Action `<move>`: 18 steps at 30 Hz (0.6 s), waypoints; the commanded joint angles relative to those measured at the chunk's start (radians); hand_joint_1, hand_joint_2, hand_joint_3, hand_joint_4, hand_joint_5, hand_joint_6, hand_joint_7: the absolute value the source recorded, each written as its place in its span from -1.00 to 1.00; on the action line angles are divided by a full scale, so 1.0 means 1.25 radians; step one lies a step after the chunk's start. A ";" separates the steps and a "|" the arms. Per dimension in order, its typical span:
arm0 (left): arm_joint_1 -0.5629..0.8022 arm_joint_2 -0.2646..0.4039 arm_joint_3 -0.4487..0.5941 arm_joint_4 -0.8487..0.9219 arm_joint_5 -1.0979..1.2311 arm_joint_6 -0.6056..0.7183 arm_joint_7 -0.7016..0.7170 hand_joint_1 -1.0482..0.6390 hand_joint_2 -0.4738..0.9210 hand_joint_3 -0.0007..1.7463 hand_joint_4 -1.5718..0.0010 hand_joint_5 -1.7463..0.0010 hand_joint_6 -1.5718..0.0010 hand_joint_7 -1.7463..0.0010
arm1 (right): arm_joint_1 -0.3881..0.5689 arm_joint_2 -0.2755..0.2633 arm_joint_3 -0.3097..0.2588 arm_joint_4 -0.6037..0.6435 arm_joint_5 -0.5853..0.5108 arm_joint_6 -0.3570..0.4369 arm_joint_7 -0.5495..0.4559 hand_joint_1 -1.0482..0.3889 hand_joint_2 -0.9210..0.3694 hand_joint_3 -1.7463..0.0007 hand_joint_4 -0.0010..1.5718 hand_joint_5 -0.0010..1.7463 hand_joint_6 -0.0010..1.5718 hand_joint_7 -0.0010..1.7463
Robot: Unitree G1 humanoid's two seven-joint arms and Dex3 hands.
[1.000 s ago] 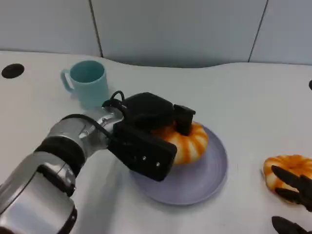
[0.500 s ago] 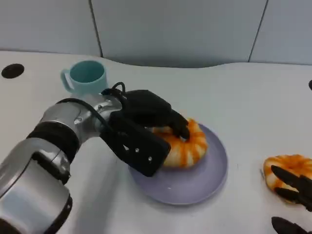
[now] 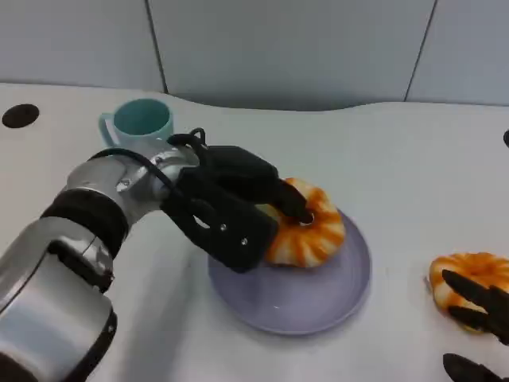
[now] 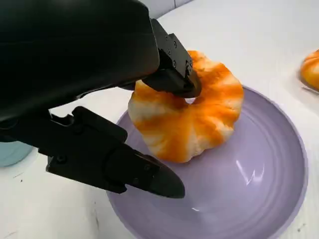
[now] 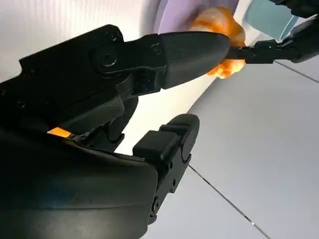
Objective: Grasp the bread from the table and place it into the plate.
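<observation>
The left hand (image 3: 238,211) held the bread (image 3: 306,227), a finger hooked in its hole, tilted over the left side of the purple plate (image 3: 334,290). It should lower the bread flat, then draw the finger out slowly. The right hand (image 3: 477,318) sat with fingers apart beside another bread (image 3: 469,274).

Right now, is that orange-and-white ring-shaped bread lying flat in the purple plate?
No, tilted: the bread leans on the plate, with the left robot hand hooked in its hole.

No legible text, labels, brands, numbers or signs on any surface: cup (image 3: 141,123), plate (image 3: 334,286), table (image 3: 413,159), hands all unmarked.
</observation>
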 commanded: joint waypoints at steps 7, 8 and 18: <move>-0.023 0.041 0.037 -0.041 -0.050 -0.012 -0.064 -0.54 0.95 -1.00 0.80 0.50 0.51 0.99 | 0.003 -0.008 -0.009 -0.002 0.009 -0.002 -0.003 0.00 -1.00 0.63 0.11 -0.90 -0.17 -1.00; -0.022 0.043 0.039 -0.045 -0.053 -0.010 -0.070 -0.54 0.95 -0.99 0.80 0.49 0.52 0.99 | 0.003 -0.008 -0.009 -0.001 0.008 -0.003 -0.003 0.01 -1.00 0.63 0.11 -0.90 -0.17 -1.00; -0.022 0.053 0.050 -0.062 -0.062 -0.018 -0.104 -0.53 0.99 -1.00 0.31 0.36 0.54 0.94 | 0.007 -0.006 -0.008 -0.009 0.000 0.003 -0.006 0.00 -1.00 0.63 0.10 -0.90 -0.18 -1.00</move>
